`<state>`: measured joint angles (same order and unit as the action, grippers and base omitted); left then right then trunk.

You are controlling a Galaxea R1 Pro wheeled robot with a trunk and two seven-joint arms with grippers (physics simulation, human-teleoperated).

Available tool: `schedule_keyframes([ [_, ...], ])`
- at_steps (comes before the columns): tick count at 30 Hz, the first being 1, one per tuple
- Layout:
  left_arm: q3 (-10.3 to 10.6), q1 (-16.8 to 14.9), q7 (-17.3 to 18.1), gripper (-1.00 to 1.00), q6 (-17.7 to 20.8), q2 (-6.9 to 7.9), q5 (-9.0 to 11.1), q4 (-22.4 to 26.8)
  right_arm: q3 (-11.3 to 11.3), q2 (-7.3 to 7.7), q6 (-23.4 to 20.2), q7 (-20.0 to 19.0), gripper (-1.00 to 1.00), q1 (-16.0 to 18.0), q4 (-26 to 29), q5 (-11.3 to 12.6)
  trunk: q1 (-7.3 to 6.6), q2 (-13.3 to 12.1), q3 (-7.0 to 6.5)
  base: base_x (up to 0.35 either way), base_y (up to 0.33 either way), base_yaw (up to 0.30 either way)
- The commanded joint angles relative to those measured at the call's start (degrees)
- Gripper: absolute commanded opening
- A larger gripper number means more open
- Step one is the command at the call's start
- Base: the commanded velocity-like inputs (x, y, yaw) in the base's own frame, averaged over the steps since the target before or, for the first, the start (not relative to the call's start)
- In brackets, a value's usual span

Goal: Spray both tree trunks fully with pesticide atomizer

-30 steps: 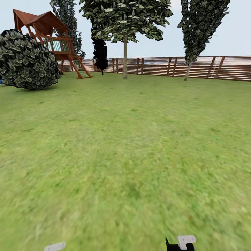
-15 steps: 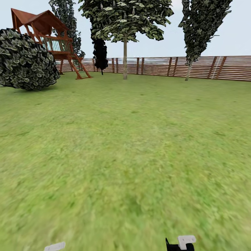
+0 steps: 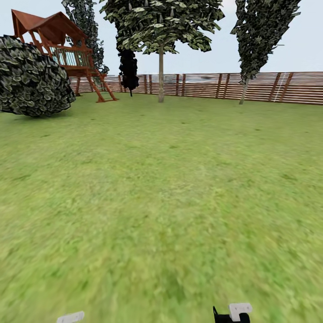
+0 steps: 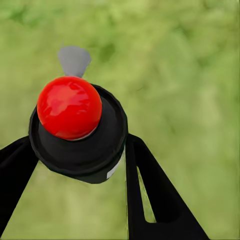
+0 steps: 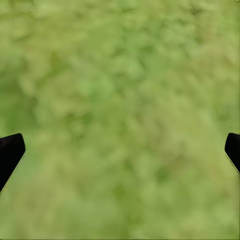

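Observation:
In the left wrist view, my left gripper [image 4: 78,145] is shut on the pesticide atomizer [image 4: 70,107], a black body with a red round top and a grey nozzle, held over grass. My right gripper [image 5: 121,150] is open over bare lawn, with nothing between its fingers. Far ahead in the head view stand two trees by the fence: one with a straight pale trunk [image 3: 160,76] near the middle and one with a leaning trunk [image 3: 244,92] to the right. No white mist shows on either trunk.
Green lawn [image 3: 161,188] stretches to a brown slat fence [image 3: 269,87]. A big dark bush [image 3: 31,78] and a red wooden playhouse [image 3: 67,49] stand at the far left. A near-black thin tree [image 3: 129,67] stands beside them.
The whole head view has shifted slightly, with the bush and playhouse sliding left, so the camera has moved. Both arms keep the same place in the view.

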<state>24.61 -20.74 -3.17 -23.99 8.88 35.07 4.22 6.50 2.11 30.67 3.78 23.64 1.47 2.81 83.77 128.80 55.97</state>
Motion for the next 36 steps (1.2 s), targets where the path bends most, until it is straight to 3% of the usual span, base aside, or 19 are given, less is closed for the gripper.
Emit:
schedule_keyframes([
  [1, 0.00, 0.00, 0.00, -1.00, 0.00, 0.00, 0.00, 0.00, 0.00, 0.00, 0.00, 0.00, 1.00, 0.00, -0.01, 0.00, 0.00, 0.00, 0.00, 0.339, 0.000, 0.000],
  [36, 0.00, 0.00, 0.00, -1.00, 0.00, 0.00, 0.00, 0.00, 0.00, 0.00, 0.00, 0.00, 1.00, 0.00, -0.02, 0.00, 0.00, 0.00, 0.00, 0.339, 0.000, 0.000],
])
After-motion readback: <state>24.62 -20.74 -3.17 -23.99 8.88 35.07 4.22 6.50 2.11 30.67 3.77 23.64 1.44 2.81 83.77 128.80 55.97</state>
